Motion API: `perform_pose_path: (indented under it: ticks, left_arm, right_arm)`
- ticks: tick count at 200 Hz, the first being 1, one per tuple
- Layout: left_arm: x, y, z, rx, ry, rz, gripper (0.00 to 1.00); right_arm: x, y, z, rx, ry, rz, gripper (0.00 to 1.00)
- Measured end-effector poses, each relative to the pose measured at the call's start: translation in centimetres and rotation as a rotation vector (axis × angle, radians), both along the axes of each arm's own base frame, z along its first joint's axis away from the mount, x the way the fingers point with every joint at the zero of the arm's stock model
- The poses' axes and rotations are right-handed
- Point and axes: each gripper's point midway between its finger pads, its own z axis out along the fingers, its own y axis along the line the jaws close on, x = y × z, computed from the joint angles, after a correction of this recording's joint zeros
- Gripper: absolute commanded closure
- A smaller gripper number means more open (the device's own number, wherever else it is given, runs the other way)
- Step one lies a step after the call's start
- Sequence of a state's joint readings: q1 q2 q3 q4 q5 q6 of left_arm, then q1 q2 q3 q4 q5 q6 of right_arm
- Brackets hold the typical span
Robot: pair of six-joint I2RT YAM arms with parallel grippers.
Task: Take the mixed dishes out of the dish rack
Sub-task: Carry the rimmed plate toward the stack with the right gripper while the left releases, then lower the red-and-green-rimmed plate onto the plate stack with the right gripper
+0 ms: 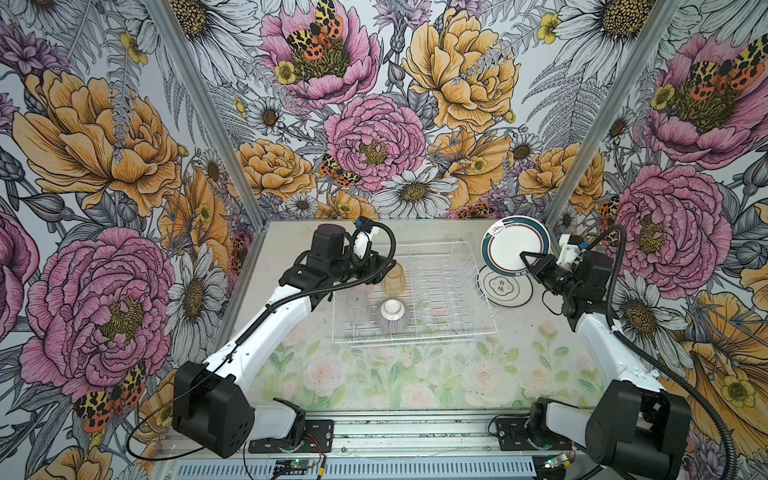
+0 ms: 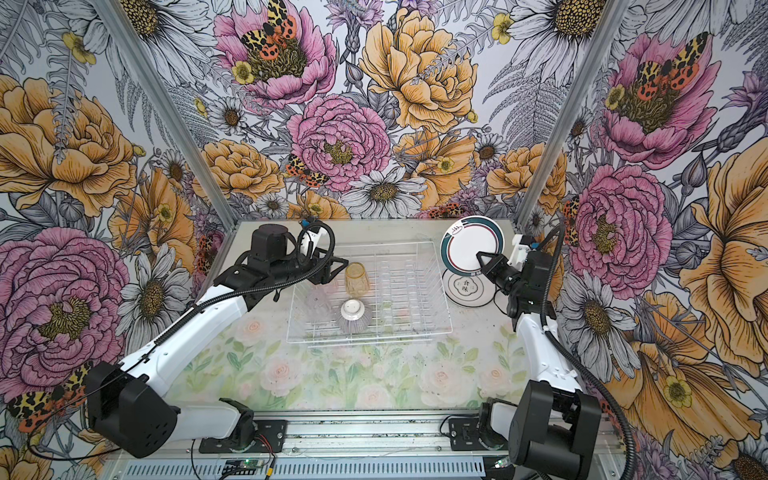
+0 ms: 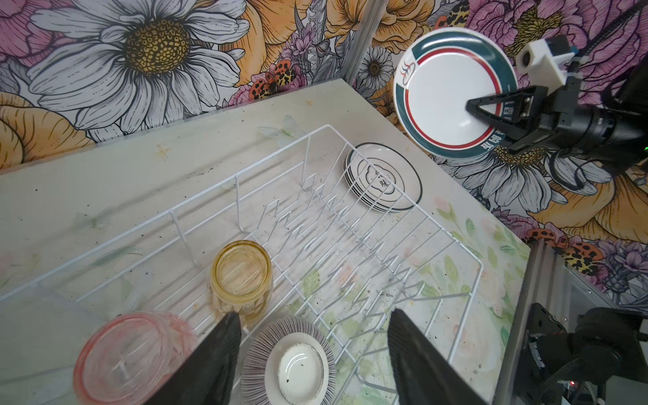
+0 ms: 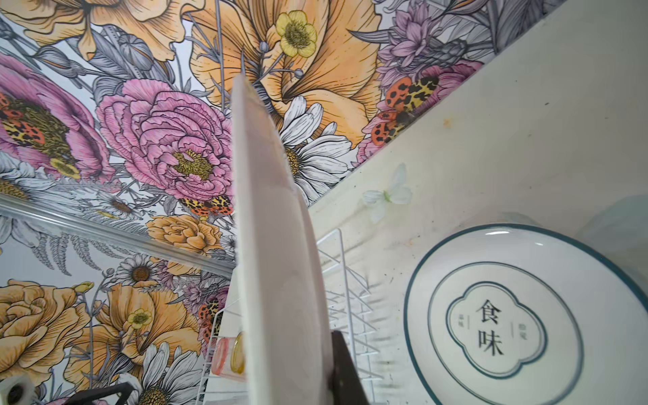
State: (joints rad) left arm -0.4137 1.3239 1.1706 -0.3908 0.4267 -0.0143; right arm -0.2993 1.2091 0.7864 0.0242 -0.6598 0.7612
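The left gripper [image 3: 314, 314] hangs with jaws wide apart over the left end of the dish rack [image 1: 449, 299]. The upturned bowl [image 3: 298, 368] lies below the gap between them. The amber tumbler [image 3: 242, 277] sits just past one fingertip and the pink tumbler [image 3: 129, 354] outside it. Near the table's [image 1: 415, 374] far right corner, the right gripper [image 1: 524, 257] clamps a teal-rimmed plate [image 1: 505, 245], tilted on edge above the stack of plates [image 1: 505, 289] beside the rack.
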Motion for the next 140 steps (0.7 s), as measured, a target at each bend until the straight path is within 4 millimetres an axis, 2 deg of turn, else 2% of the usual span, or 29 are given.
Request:
perform_pose_path:
  ticks: [59,94,140]
  left_arm:
    - [0.4,0.3,-0.5,0.022,-0.005,0.010,0.32]
    - [0.7,0.2,-1.1,0.033,0.006,0.008,0.32]
    - [0.8,0.5,-1.1,0.037,0.001,0.012,0.32]
  right_arm:
    - [-0.2,-2.2,-6.4,0.003,0.189,-0.080,1.00]
    - [-0.2,-3.1,-8.9,0.001,0.261,-0.108,1.00]
    - [-0.1,-3.2,-11.6,0.015,0.337,-0.111,1.00]
